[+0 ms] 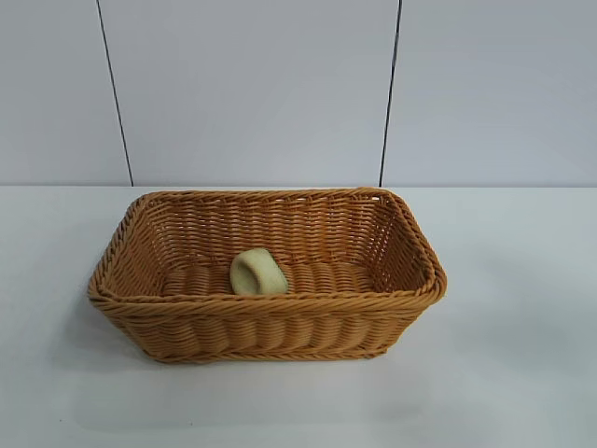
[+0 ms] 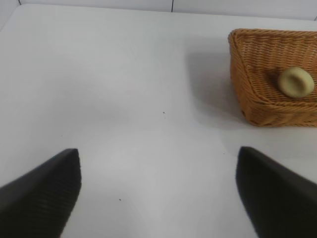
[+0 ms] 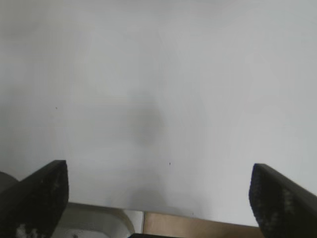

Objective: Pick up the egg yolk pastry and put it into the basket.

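While both pairs of fingers stand spread wide with nothing between them, neither is anywhere close to the pastry. In its own wrist view the left gripper point(image 2: 157, 193) hangs over bare white table point(image 2: 124, 99), and from it the wicker basket point(image 2: 257, 106) lies well off toward the other arm's side. The right gripper point(image 3: 158, 198) looks down on blank tabletop alone (no basket shows in its view), so I cannot say which arm is nearer.

The egg yolk pastry point(image 1: 258, 273) already rests on the basket floor, near the front wall, tipped onto its edge so its dimpled face shows. It is 1 small, pale cream-yellow rounded lump, smooth and matte, far smaller than the orange-brown basket with its braided rim. I judge the placing done.
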`<state>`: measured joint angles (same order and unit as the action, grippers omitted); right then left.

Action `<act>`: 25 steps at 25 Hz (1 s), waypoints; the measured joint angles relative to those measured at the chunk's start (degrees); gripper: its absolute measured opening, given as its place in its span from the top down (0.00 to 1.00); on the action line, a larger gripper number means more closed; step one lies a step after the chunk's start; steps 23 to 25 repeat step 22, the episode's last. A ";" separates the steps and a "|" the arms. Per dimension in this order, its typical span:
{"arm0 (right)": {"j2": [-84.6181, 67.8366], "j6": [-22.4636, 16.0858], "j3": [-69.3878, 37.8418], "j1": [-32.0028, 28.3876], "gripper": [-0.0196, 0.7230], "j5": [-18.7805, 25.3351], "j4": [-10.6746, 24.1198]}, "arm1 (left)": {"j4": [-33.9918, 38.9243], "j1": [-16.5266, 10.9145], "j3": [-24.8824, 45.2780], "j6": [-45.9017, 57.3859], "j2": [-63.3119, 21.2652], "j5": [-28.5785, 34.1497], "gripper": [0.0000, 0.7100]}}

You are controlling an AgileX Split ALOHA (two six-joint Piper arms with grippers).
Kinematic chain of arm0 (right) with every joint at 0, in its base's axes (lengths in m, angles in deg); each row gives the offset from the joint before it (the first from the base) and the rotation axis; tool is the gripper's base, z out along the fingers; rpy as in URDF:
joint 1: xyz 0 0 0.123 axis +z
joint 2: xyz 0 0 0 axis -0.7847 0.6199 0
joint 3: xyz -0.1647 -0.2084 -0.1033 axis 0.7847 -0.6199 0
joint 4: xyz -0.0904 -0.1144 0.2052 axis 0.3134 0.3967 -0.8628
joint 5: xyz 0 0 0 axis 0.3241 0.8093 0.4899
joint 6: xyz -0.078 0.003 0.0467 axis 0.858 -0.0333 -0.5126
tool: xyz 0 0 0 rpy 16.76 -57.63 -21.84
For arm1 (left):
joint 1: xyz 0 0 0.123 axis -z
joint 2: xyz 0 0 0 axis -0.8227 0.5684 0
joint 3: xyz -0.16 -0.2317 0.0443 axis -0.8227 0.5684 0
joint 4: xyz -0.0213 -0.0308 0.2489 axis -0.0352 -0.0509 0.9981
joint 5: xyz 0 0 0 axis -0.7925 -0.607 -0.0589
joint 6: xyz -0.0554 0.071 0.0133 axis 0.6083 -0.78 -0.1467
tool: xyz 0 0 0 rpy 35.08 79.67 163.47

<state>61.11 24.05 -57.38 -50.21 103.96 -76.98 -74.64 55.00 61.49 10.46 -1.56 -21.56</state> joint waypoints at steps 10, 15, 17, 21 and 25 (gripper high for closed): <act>-27.08 0.00 -0.18 0.00 0.05 0.11 -0.06 | 0.00 0.00 0.00 0.00 0.00 0.00 0.07; -32.24 0.00 -0.36 0.00 0.05 0.23 -0.06 | 0.00 0.00 0.00 0.00 0.00 0.00 0.07; -32.37 0.00 -0.37 0.00 0.05 0.23 -0.06 | 0.00 0.00 0.00 0.00 0.00 0.00 0.07; -32.48 0.00 -0.37 0.00 0.05 0.23 -0.06 | 0.00 0.00 0.00 0.00 0.00 0.00 0.07; -32.48 0.01 -0.37 0.00 0.05 0.23 -0.06 | 0.00 0.00 0.00 0.00 0.00 0.00 0.07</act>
